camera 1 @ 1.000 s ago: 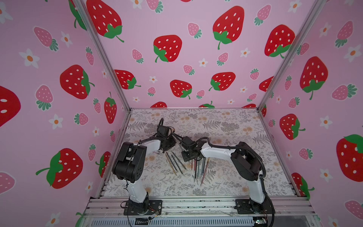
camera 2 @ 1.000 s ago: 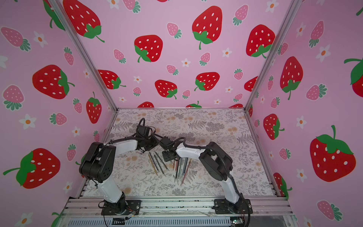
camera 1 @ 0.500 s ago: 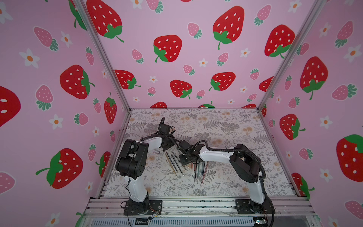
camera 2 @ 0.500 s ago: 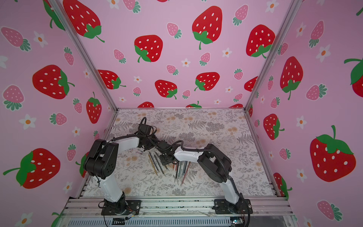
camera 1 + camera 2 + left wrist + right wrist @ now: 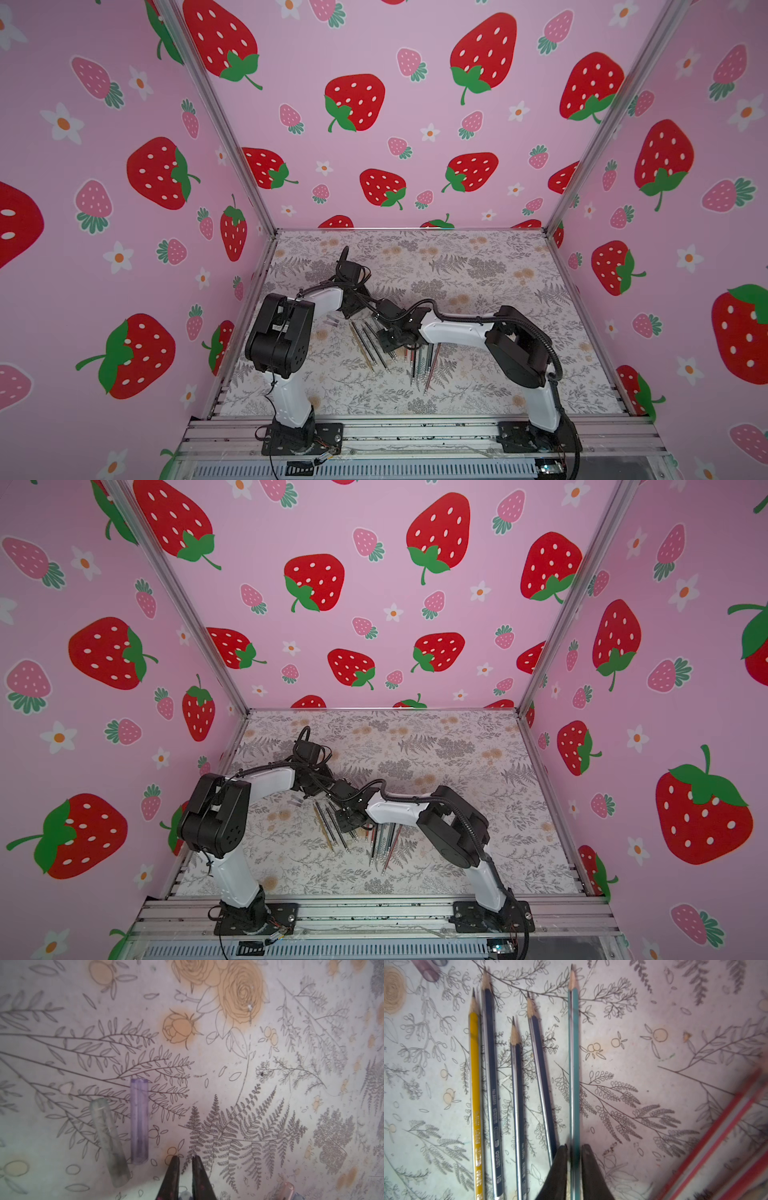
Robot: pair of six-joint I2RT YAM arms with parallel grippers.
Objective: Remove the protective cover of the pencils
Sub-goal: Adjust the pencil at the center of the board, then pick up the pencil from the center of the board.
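The pencils lie in two groups on the floral table (image 5: pixel 457 266). Sharpened bare ones (image 5: pixel 365 345) (image 5: pixel 328 825) are on the left; more pencils (image 5: pixel 422 365) sit under the right arm. In the right wrist view my right gripper (image 5: pixel 574 1148) is slightly open around a teal pencil (image 5: pixel 574 1064) with a bare tip, beside a yellow pencil (image 5: pixel 474 1084) and three dark blue pencils (image 5: pixel 492 1084). My left gripper (image 5: pixel 185 1157) is shut low over the table, a pale cover (image 5: pixel 185 1195) showing deep between its fingers. A clear cover (image 5: pixel 110 1142) and a purple cover (image 5: pixel 139 1122) lie beside it.
Red pencils (image 5: pixel 726 1132) show blurred at one edge of the right wrist view. A pink cover (image 5: pixel 287 1188) lies near the left gripper. The loose covers (image 5: pixel 331 320) sit left of the bare pencils. Pink walls close in three sides.
The two grippers, close together a second ago, are still close. The right one came a little closer to the row of bare pencils with the teal pencil. The left one barely moved.
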